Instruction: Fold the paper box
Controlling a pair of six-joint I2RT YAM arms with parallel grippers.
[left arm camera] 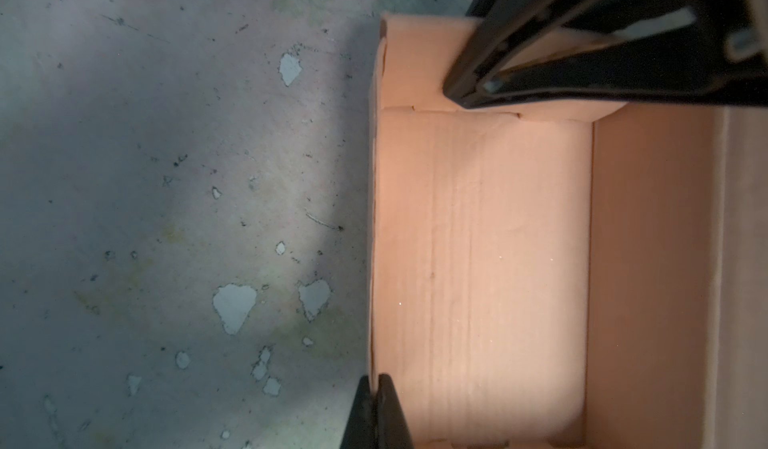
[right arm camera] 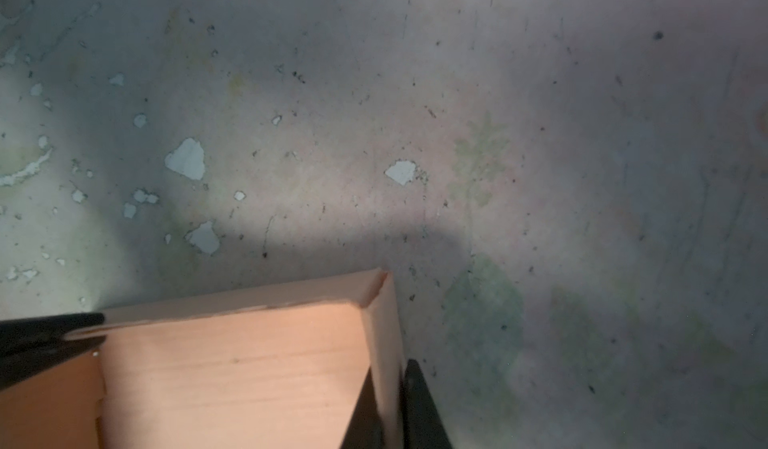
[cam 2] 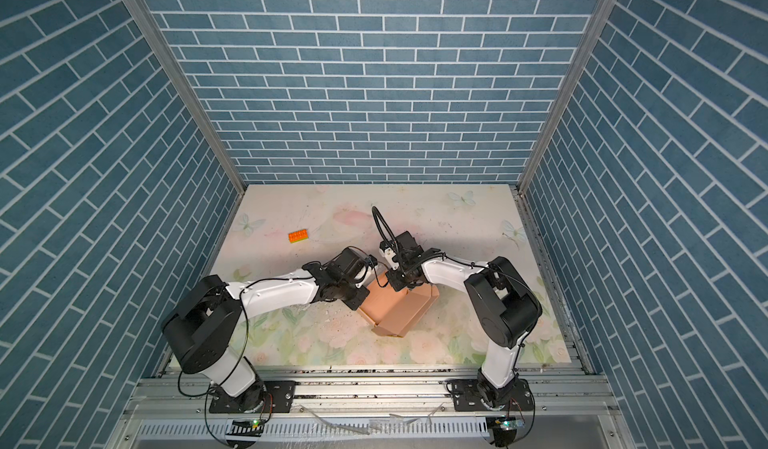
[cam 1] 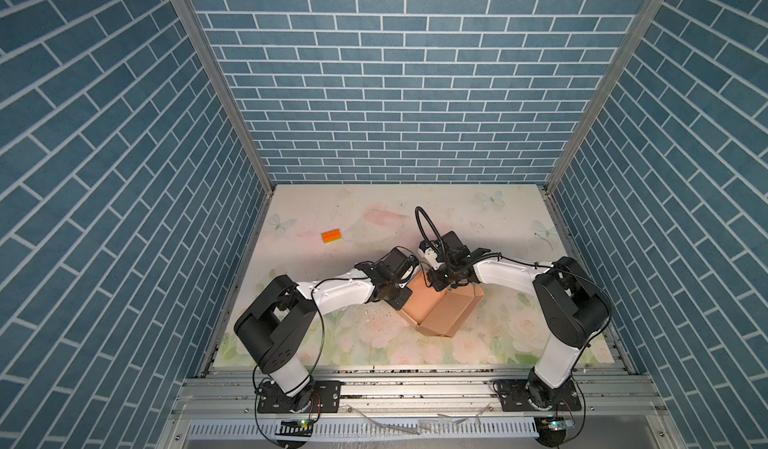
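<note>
Pinching raised walls of the peach-tan paper box (cam 1: pixel 440 314) are left end effector (left arm camera: pixel 374 388) and right end effector (right arm camera: pixel 391 388).

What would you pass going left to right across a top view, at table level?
Small bright orange studded toy brick → peach-tan cardboard paper box → right arm's black elbow housing.

One paper box (cam 1: pixel 440 309) on one floral mat (cam 1: pixel 498 218). Two robot arms flank the box, the left arm (cam 1: pixel 336 291) and the right arm (cam 1: pixel 503 274), with two grippers, the left gripper (left arm camera: pixel 376 413) and the right gripper (right arm camera: pixel 392 413), at its walls. One orange brick (cam 1: pixel 331 236) lies well apart, beyond the box's far left.
</note>
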